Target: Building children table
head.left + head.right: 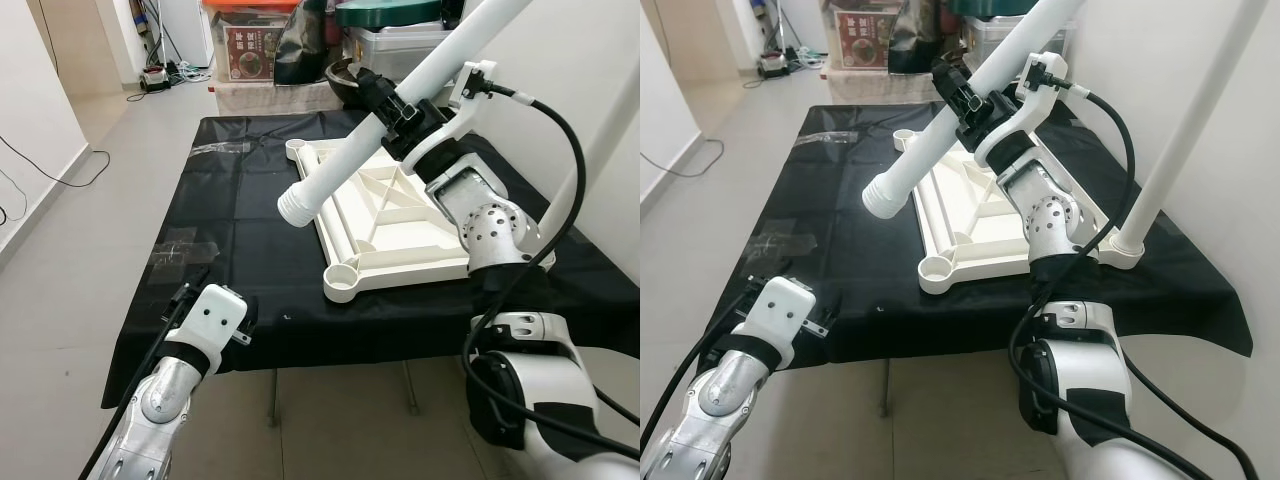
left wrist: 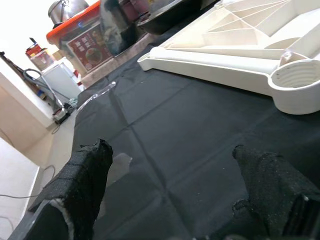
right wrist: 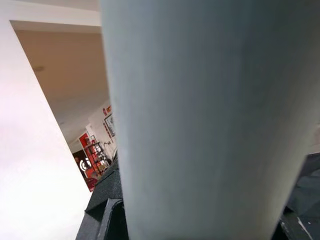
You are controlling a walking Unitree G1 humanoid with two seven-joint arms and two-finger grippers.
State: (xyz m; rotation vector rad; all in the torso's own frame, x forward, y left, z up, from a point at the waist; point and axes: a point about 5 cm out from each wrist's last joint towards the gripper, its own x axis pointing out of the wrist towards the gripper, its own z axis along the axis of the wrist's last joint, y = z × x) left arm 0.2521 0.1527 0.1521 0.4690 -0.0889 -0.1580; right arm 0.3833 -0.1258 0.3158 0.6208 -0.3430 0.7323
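Because the leg (image 1: 400, 105) must screw into a corner socket (image 1: 341, 277), my right fingers (image 1: 398, 108) clamp it mid-shaft, threaded end tilted down over the tabletop (image 1: 395, 215). That panel lies ribs-up on the black-clothed table (image 1: 240, 250) so its sockets face me; 1 leg (image 1: 1185, 130) already stands. My left fingers (image 2: 175, 195) hover spread, holding nothing, at the near edge.

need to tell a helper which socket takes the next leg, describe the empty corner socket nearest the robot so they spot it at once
Start at the black-covered table and find the upside-down white tabletop lying on it. Go to its corner nearest the robot, on its left side: the empty corner socket is a round threaded cup. Unlike the right-hand near corner, where a white leg already stands, it is bare.
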